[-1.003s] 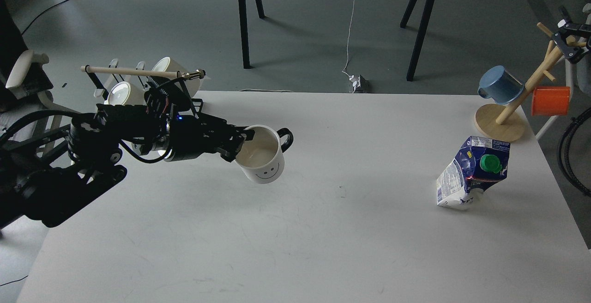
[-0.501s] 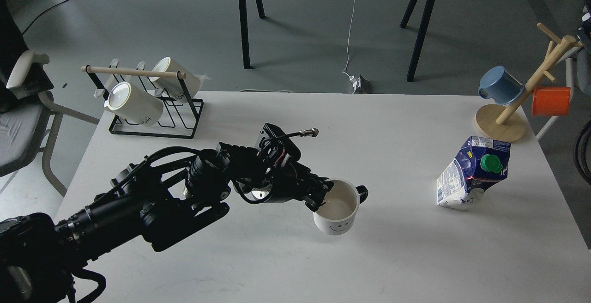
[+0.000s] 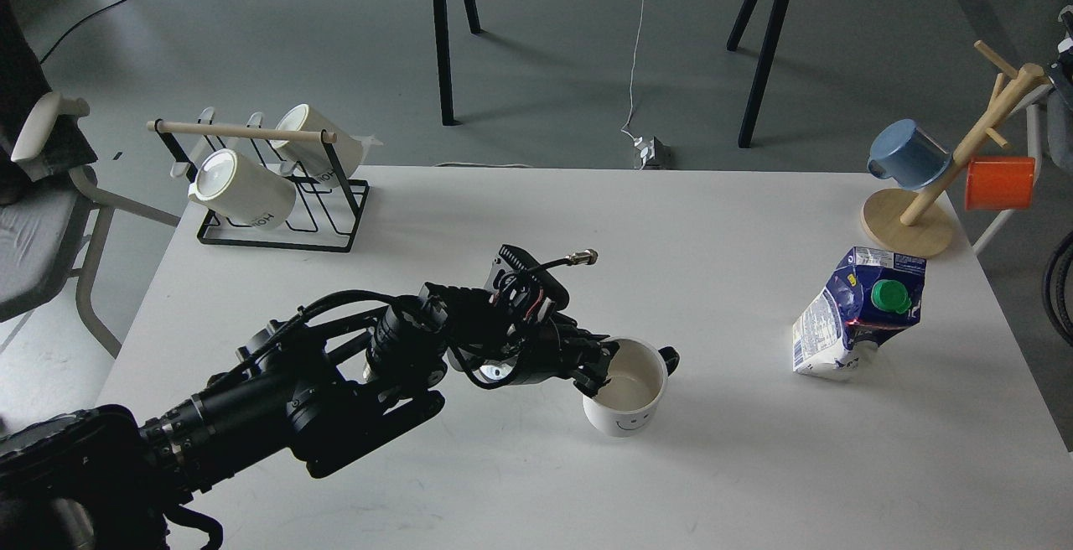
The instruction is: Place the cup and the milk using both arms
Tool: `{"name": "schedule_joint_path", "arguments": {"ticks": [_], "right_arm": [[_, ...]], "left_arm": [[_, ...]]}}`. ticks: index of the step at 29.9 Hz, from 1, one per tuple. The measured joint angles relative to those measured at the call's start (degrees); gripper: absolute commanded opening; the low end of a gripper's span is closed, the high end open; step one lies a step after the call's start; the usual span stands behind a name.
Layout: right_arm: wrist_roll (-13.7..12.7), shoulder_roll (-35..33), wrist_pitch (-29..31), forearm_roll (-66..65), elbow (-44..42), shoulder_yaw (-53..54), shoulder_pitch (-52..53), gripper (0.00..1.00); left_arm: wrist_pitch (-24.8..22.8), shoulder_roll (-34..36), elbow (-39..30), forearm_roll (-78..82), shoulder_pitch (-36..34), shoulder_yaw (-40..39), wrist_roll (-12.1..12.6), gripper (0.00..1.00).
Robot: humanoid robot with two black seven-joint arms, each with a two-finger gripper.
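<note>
A white mug with a smiley face and black handle [image 3: 630, 391] stands upright on the white table [image 3: 520, 483], near its middle. My left gripper [image 3: 602, 370] is shut on the mug's left rim, one finger inside and one outside. A blue and white milk carton with a green cap [image 3: 857, 313] stands on the table at the right, untouched. My right gripper is out of view.
A black wire rack with two white mugs [image 3: 264, 185] stands at the back left. A wooden mug tree [image 3: 939, 189] with a blue cup [image 3: 907, 154] and an orange cup [image 3: 999, 183] stands at the back right corner. A chair [image 3: 42, 189] is left of the table.
My left arm carried the mug from the left side to the table's middle and lowered it; in the last half second it shifted slightly right and down onto the table.
</note>
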Motion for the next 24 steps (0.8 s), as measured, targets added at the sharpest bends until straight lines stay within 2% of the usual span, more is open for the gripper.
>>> {"name": "schedule_joint_path", "arguments": {"ticks": [3, 7, 12, 15, 17, 18, 22, 24], "right_arm": [[0.0, 0.0, 0.0, 0.0, 0.01, 0.18, -0.41, 0.99], [-0.03, -0.05, 0.0, 0.0, 0.02, 0.26, -0.6, 0.99], [-0.13, -1.46, 0.0, 0.0, -0.06, 0.26, -0.71, 0.99], [-0.13, -2.99, 0.0, 0.77, -0.11, 0.57, -1.22, 0.99], [-0.28, -3.95, 0.0, 2.82, 0.58, 1.61, -2.66, 0.99], [-0.34, -4.34, 0.0, 3.94, 1.55, 1.98, -3.74, 0.99], [-0.12, -6.51, 0.0, 8.14, 9.16, 2.85, -10.37, 0.99], [0.14, -6.94, 0.0, 9.25, 13.39, 3.89, -14.36, 0.99]], "left_arm": [[0.02, -0.03, 0.0, 0.0, 0.01, -0.31, 0.47, 0.36], [0.02, 0.27, -0.42, 0.0, 0.03, -0.58, 0.5, 0.53], [0.43, 1.98, -2.36, -0.02, -0.06, -3.89, 0.24, 0.62], [0.64, 3.6, -3.51, -0.51, -0.12, -10.02, 0.29, 0.79], [0.91, 4.09, -4.33, -3.62, -0.13, -15.39, 0.39, 0.81], [1.01, 4.31, -4.79, -5.93, -0.13, -18.43, 0.38, 0.85], [2.22, 5.52, -5.25, -15.81, -0.16, -29.16, 0.08, 0.97], [4.25, 5.92, -5.25, -24.39, -0.13, -34.86, 0.0, 0.99]]}}
